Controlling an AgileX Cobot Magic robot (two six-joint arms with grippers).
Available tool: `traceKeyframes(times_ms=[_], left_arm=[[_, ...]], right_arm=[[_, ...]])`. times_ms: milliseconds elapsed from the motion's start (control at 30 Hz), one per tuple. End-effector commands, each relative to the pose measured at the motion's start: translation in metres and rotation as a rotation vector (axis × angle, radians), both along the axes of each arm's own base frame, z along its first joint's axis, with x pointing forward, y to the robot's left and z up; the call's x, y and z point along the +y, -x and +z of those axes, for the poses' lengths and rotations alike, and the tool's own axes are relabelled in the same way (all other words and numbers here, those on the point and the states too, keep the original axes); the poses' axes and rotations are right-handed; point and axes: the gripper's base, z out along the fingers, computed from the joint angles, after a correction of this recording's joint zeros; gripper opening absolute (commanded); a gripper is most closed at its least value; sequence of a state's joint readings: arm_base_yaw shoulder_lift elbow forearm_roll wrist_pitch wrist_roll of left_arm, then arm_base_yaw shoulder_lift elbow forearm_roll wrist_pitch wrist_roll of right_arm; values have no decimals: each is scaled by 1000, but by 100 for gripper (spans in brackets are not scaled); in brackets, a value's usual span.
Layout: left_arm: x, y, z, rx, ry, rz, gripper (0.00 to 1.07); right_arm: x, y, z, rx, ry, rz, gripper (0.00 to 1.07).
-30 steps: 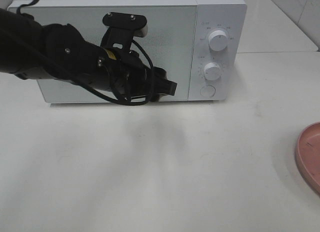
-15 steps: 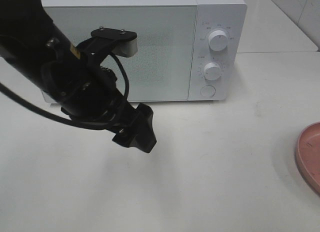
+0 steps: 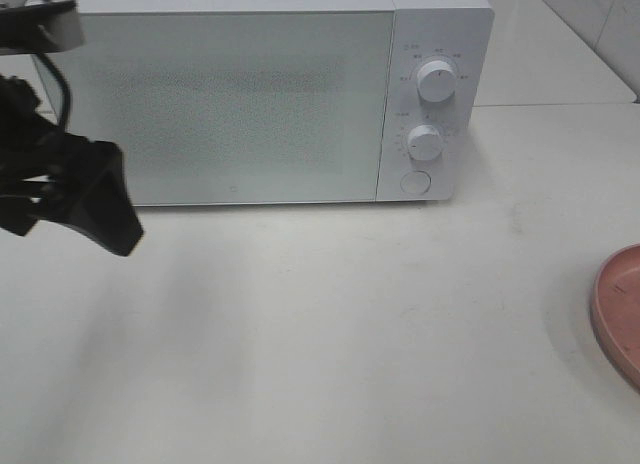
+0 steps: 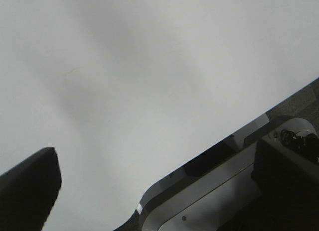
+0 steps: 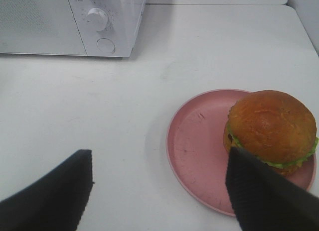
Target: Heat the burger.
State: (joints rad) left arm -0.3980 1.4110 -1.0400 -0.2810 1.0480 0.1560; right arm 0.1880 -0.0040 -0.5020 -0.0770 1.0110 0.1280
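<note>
1. Both jaws stand apart: the left gripper [image 3: 75,199] hangs at the table's [image 3: 330,324] left edge, apparently empty; the right gripper [image 5: 159,196] holds nothing.
2. The burger [image 5: 271,131] sits on the pink plate [image 5: 199,156], right of the closed microwave [image 3: 260,94].

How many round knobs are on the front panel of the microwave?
2. The upper knob sits near the top of the microwave control panel, and the lower knob directly under it, above a flat round button.

- My left gripper [image 3: 75,199] is matte black, with blocky wedge-shaped fingers.
- A black cable [image 3: 55,79] loops beside its white-edged camera bracket [image 3: 40,26].
- My right gripper's fingers [image 5: 264,196] are black and finely ribbed.
</note>
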Motion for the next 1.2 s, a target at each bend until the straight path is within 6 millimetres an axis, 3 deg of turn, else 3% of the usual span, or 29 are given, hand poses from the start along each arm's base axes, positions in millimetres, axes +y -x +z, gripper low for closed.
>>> traceKeyframes(times_ms=[33, 67, 200, 267, 500, 800, 833, 1200], left_arm=[[36, 10, 4, 11, -8, 122, 98], [36, 10, 4, 11, -8, 122, 98], [72, 31, 6, -1, -9, 251, 98], [77, 36, 6, -1, -10, 271, 98], [106, 85, 2, -54, -56, 382, 98], [110, 136, -5, -195, -72, 392, 98], [110, 148, -7, -250, -63, 396, 98], [111, 201, 5, -631, -17, 414, 98]], right_arm=[[-1, 4, 0, -39, -9, -8, 74], [-1, 4, 0, -39, -9, -8, 74], [-1, 4, 0, -39, -9, -8, 74], [-1, 4, 0, -39, -9, -8, 74], [-1, 4, 0, -39, -9, -8, 74], [-1, 4, 0, -39, -9, -8, 74], [-1, 4, 0, -39, -9, -8, 74], [-1, 4, 0, -39, -9, -8, 74]])
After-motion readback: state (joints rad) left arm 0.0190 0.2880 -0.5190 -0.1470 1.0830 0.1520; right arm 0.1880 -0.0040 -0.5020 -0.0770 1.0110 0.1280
